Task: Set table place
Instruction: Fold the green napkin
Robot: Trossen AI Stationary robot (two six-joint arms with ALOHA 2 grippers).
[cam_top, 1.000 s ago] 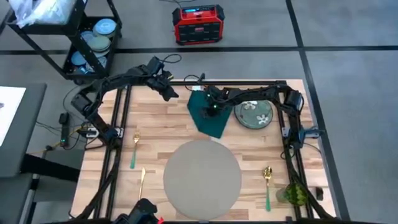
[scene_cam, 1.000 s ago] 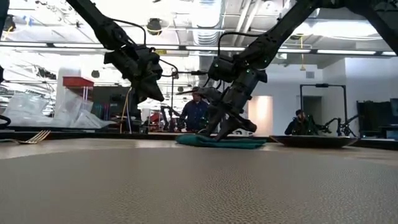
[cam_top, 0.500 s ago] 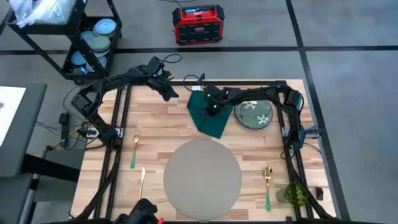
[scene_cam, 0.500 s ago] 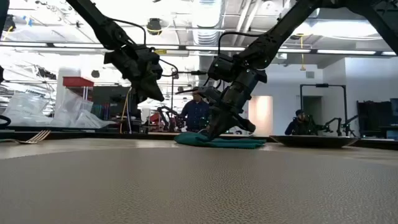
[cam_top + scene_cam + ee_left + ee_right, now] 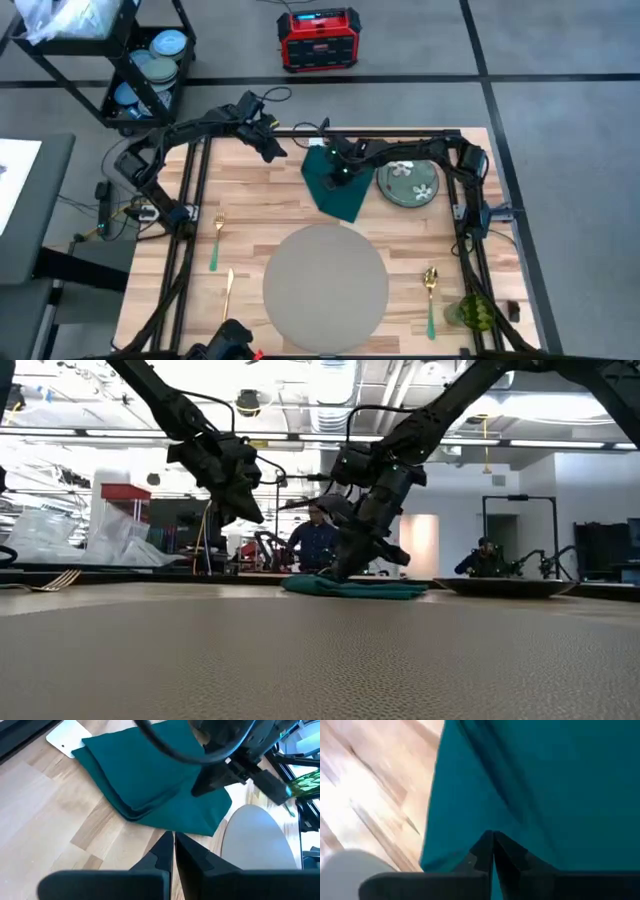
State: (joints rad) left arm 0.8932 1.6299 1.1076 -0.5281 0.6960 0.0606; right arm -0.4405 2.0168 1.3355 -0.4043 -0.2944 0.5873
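Right gripper (image 5: 340,172) low over green napkin (image 5: 335,183), far centre of table (image 5: 250,205); fingers pressed together, no cloth caught between them. Left gripper (image 5: 272,147) hangs just left of napkin, fingers likewise together, empty. Grey placemat (image 5: 325,283) near centre, bare. Flowered plate (image 5: 408,184) just right of napkin. Risk: closed fingers push folded cloth, bunching it or sliding it against plate.
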